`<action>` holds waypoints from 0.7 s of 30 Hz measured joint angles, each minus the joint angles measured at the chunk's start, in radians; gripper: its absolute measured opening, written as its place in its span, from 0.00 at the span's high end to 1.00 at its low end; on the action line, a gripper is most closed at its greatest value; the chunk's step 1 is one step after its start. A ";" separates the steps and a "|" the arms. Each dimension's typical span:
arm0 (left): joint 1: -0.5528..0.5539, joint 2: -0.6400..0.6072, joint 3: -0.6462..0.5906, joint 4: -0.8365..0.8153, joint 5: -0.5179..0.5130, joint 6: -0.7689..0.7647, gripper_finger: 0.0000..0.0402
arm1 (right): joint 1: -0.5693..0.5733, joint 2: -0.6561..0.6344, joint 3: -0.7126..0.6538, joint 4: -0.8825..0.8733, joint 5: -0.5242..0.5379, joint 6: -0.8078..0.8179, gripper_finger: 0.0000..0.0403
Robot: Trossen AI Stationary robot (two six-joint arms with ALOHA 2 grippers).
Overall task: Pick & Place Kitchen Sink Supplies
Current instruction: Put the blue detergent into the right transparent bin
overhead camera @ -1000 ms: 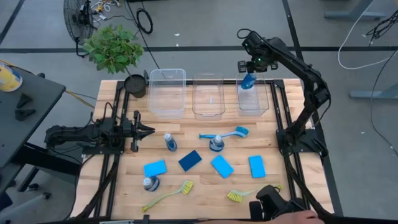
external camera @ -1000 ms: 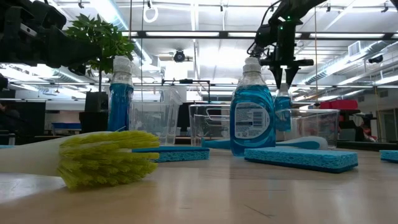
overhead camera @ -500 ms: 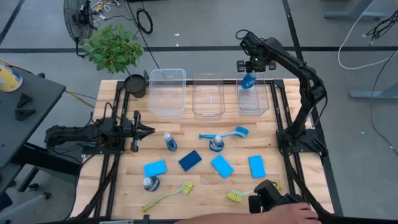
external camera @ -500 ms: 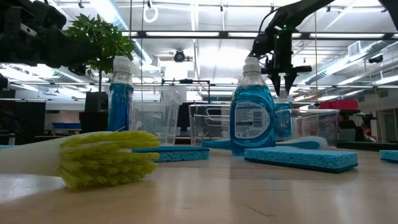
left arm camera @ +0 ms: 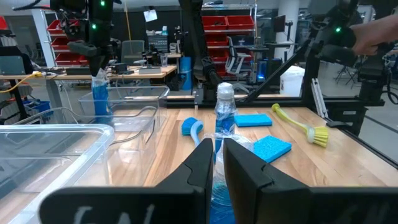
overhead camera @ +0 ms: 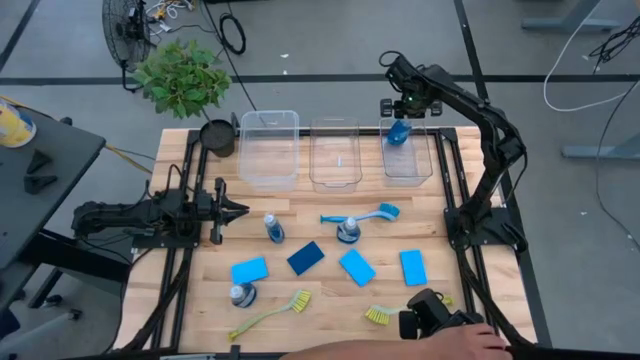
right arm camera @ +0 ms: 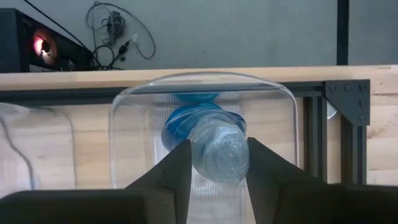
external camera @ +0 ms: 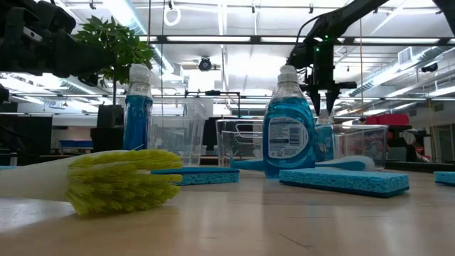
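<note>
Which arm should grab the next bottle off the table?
Left. The left gripper rests, nearly shut, right beside a small blue bottle; the right gripper is away over the far right clear plastic bin.

Both robot arms are black and made of long thin tubes with chunky joints. The right arm [overhead camera: 478, 110] has a small green light near its wrist. The left arm [overhead camera: 130, 216] has flat, pointed black fingers [left arm camera: 202, 168].

This is a robotics lab or workshop: a pale wooden worktop [overhead camera: 330, 290] on black metal framing stands on grey concrete floor [overhead camera: 330, 40] with loose black cables [overhead camera: 232, 32], red parts-bin shelving [left arm camera: 224, 28], office chairs [left arm camera: 239, 59] and ceiling strip lights [external camera: 213, 39] behind.
</note>
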 joint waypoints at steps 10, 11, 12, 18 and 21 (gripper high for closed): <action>0.000 0.000 0.000 0.000 0.000 0.000 0.89 | 0.000 -0.001 -0.023 0.033 0.001 -0.001 0.71; 0.000 0.000 0.000 0.000 0.000 0.000 0.89 | 0.000 -0.001 -0.023 0.033 0.001 -0.001 0.71; 0.000 0.000 0.000 0.000 0.000 0.000 0.89 | 0.000 -0.001 -0.023 0.033 0.001 -0.003 0.71; 0.000 0.000 0.000 0.000 0.000 0.000 0.89 | 0.000 -0.001 -0.023 0.038 0.001 -0.009 0.70; 0.000 0.000 0.000 0.000 0.000 0.000 0.89 | 0.000 -0.001 -0.023 0.041 0.000 -0.015 0.67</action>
